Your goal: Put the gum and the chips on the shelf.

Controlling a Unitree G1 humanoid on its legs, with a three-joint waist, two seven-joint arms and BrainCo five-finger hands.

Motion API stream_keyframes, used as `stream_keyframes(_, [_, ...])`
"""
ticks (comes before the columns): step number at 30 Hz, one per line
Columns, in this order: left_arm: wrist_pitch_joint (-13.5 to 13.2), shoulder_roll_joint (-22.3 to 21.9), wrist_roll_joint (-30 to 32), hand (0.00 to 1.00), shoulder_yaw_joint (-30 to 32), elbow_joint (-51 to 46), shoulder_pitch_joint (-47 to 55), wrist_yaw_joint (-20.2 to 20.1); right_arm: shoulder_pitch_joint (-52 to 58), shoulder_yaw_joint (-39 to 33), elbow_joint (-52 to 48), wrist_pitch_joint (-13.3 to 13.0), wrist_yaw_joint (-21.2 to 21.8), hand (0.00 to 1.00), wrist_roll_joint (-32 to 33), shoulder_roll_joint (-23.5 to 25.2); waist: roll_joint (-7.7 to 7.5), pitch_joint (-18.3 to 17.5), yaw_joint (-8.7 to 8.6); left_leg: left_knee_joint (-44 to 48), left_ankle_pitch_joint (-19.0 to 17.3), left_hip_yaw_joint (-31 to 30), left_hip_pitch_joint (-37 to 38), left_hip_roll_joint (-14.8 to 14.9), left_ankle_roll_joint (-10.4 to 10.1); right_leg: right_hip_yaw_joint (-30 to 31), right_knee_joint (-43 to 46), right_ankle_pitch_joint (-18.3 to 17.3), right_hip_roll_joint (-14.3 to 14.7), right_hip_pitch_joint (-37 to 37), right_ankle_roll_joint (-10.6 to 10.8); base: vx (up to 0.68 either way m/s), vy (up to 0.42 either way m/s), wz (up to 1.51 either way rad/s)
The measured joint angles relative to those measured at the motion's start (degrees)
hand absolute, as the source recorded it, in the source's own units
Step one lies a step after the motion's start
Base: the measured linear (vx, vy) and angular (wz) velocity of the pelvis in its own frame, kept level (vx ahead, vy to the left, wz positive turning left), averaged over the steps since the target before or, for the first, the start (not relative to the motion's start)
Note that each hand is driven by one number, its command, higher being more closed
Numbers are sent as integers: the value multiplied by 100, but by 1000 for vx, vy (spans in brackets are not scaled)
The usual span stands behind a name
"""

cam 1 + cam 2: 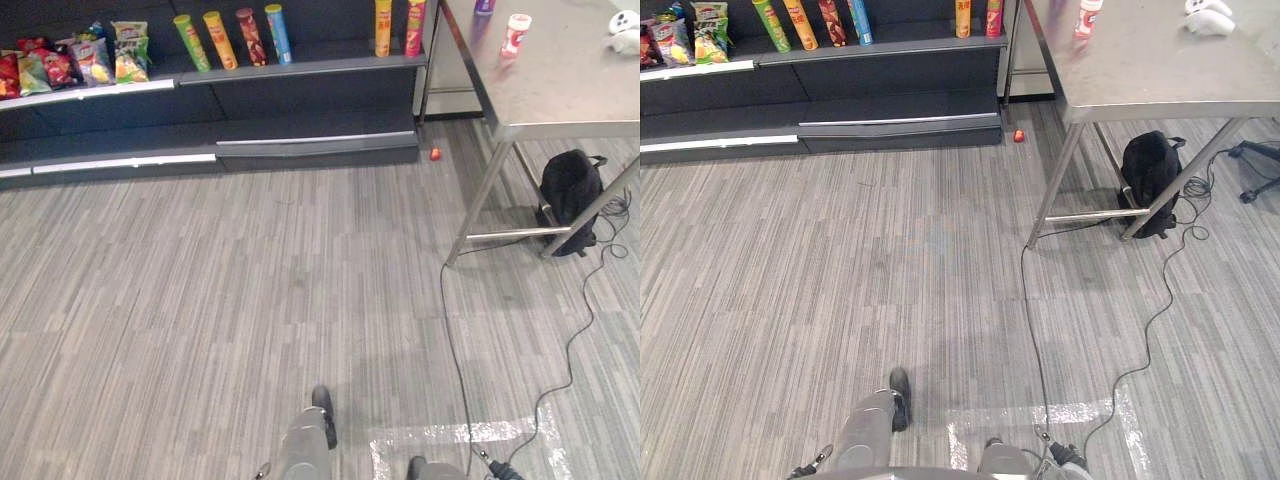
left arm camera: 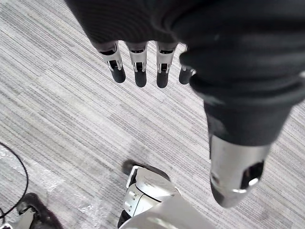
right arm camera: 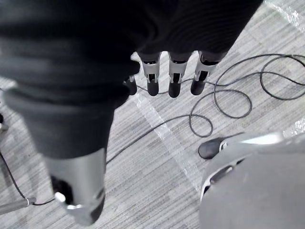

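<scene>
A small white and red gum bottle (image 1: 516, 33) stands on the steel table (image 1: 560, 90) at the far right, with a purple item (image 1: 484, 6) behind it at the table's far edge. The dark shelf (image 1: 300, 68) along the far wall carries several upright chip cans (image 1: 219, 40) and, at its left end, chip bags (image 1: 75, 60). My left hand (image 2: 139, 59) hangs over the grey floor with straight fingers and holds nothing. My right hand (image 3: 174, 78) hangs the same way, empty, above the floor.
A black backpack (image 1: 570, 190) leans against the table's legs (image 1: 480, 200). A small red object (image 1: 435, 154) lies on the floor by the shelf's right end. White items (image 1: 627, 30) sit on the table's right side. Tape marks (image 1: 470, 435) cross the floor close by.
</scene>
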Motion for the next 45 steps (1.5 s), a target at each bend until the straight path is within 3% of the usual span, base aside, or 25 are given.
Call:
stream_keyframes(1, [2,-14,0,0,-7,7,10,-1,-20,24,0,-1,0,0,0,-14,36,18,15,-150,3,-56,-9,22,-3,33,-50,-42,0,92,71,506,461,-42])
stream_keyframes(2, [11,26,6,0,-5,44,20,-5,-28,105,23,0,-4,0,0,1,-6,39,44,15,538,5,28,64,20,154,-122,-135,-116,293,201,448,364,-58])
stream_keyframes(3, [3,91,15,0,-5,39,21,-11,-111,193,61,-3,9,0,-2,98,-196,38,119,356,641,145,43,-42,65,284,-144,-163,-296,398,88,449,315,-58])
stream_keyframes(5, [-24,177,29,0,-8,8,-80,-14,-227,208,123,-23,22,0,-9,327,-362,-32,130,711,283,203,-97,-152,252,410,-21,238,-421,271,-22,395,215,-23])
stream_keyframes(9, [-25,266,118,0,-2,83,-89,-48,-271,181,217,-35,31,0,-24,340,-542,-179,143,952,-63,500,172,-429,674,697,348,950,-800,198,366,473,253,-18])
stream_keyframes(12, [25,304,217,0,-72,69,-60,-74,-251,188,182,-37,74,0,-22,321,-492,-269,117,589,-322,669,769,-524,724,888,2030,1781,-924,-576,478,318,192,-25])
stream_keyframes(14, [38,422,312,0,-258,51,-44,-100,-174,191,169,-41,123,0,-11,324,-582,-284,79,415,-559,766,1283,-661,831,897,3362,2887,-1171,-1146,583,400,172,-11])
stream_keyframes(16, [51,451,340,0,-365,26,-39,-123,-183,189,44,-62,158,0,-2,321,-571,-216,-2,355,-841,752,1757,-705,865,858,5056,2392,-1166,-1786,498,363,73,-9])
stream_keyframes(17, [69,435,340,0,-378,27,-23,-131,-171,197,-73,-114,174,0,8,292,-523,-188,-58,279,-989,747,2150,-694,860,630,5922,1749,-1015,-2179,269,396,13,3])
stream_keyframes(19, [62,418,341,0,-388,-2,-55,-135,-113,210,-218,-161,186,0,5,229,-483,-177,-133,139,-1083,705,2563,-672,813,237,6259,1221,-824,-2717,60,395,-25,25])
stream_keyframes(22, [73,382,481,0,-311,-24,-125,-135,-29,85,-228,-147,187,0,6,171,-403,-111,-227,2,-1241,453,2985,-560,684,-168,4921,838,-550,-3313,-150,375,-144,53])
stream_keyframes(24, [69,292,538,0,-50,-90,-121,-134,171,-52,-224,-114,168,0,6,242,-404,-111,-251,-225,-1392,230,3312,-494,428,-350,2364,1179,-441,-3108,-55,440,-278,64])
stream_keyframes(25, [70,283,544,0,13,-100,-105,-136,226,-69,-222,-108,161,0,4,258,-448,-118,-251,-275,-1456,166,3412,-511,328,-296,1685,1403,-444,-3001,-17,502,-346,38])
stream_keyframes(26, [80,93,566,0,120,-47,-149,-125,267,-161,-220,-72,173,0,7,190,-244,-68,-235,-349,-1581,109,3588,-321,207,-383,1486,1606,-240,-2842,-307,482,-296,7])
stream_keyframes(27, [69,10,585,0,175,-2,-105,-142,249,-301,-244,-53,166,0,-1,136,-32,-124,-214,-346,-1548,129,3574,-197,229,-435,1591,1328,-64,-2889,-301,466,-257,-4])
stream_keyframes(31, [67,-86,783,0,291,56,-130,-195,256,-536,-231,-33,171,0,-6,188,67,-151,-210,-87,-1325,86,3763,2,132,-494,2391,433,21,-2898,-363,413,-229,-1])
stream_keyframes(33, [67,-118,784,0,382,43,-121,-212,303,-542,-232,-28,172,0,-11,197,114,-179,-198,1062,-1250,-175,3321,209,8,-612,2214,289,138,-2569,-410,341,-169,20])
stream_keyframes(34, [72,-138,781,0,456,-12,-135,-217,383,-529,-259,-17,166,0,-7,219,152,-205,-213,2619,-893,-639,2556,365,-512,-805,1967,263,183,-2233,-403,220,-91,38])
stream_keyframes(35, [73,-155,780,0,482,-28,-133,-217,407,-519,-277,-17,162,0,-7,216,162,-210,-213,2921,-745,-738,2387,389,-665,-849,1924,257,197,-2151,-410,296,-61,41])
stream_keyframes(36, [69,-216,765,0,629,-97,-134,-217,477,-460,-351,-19,137,0,-8,212,159,-209,-183,3980,-223,-965,1886,426,-887,-915,1824,215,215,-1900,-471,263,20,22])
stream_keyframes(38, [71,-253,704,0,811,-152,-98,-221,514,-424,-472,-25,109,0,-8,213,160,-193,-161,5242,-280,-831,1211,566,-716,-968,1680,45,237,-1483,-505,373,62,29])
stream_keyframes(40, [70,-310,564,0,941,-250,-132,-200,567,-403,-474,-20,26,0,2,214,151,-178,-79,5772,-765,-416,596,593,-198,-967,1373,-37,207,-943,-400,364,139,16])
stream_keyframes(41, [66,-334,504,0,955,-300,-138,-194,598,-393,-474,-19,-3,0,7,211,147,-176,-17,5710,-973,-278,314,590,-73,-960,1230,-53,172,-768,-372,379,219,-6])
stream_keyframes(43, [68,-330,476,0,958,-368,-116,-182,613,-261,-482,-17,-7,0,10,198,86,-167,19,5000,-1233,-55,-139,577,91,-926,1033,-105,37,-523,-273,307,238,-21])
stream_keyframes(45, [49,-322,420,0,949,-375,-83,-148,589,-245,-529,-26,-3,0,9,236,17,-172,64,2886,-1050,99,-294,548,263,-768,1016,-230,-250,-264,105,464,403,-37])
